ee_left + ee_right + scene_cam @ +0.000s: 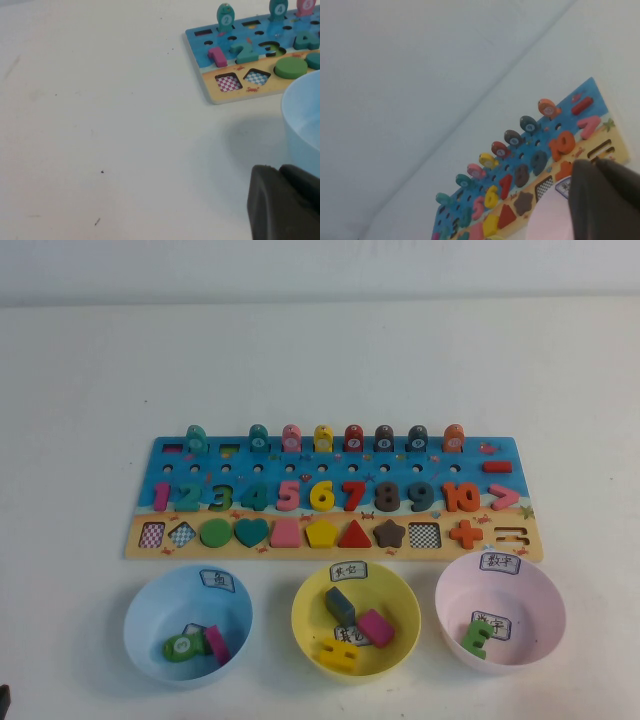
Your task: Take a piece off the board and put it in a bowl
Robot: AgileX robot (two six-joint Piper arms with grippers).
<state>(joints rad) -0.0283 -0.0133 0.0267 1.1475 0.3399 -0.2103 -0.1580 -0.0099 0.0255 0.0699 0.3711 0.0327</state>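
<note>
The dark brown numeral 8 sits in its slot on the board, between the red 7 and the grey-blue 9. It also shows in the right wrist view. The pale pink bowl stands in front of the board's right end and holds a green piece. My right gripper is shut and empty, short of the pink bowl. My left gripper is shut and empty, low over the table beside the light blue bowl. Only the left gripper shows in the high view.
The light blue bowl and the yellow bowl stand left of the pink one, each holding a few pieces. Coloured pegs stand along the board's far edge. Open table lies left of the board.
</note>
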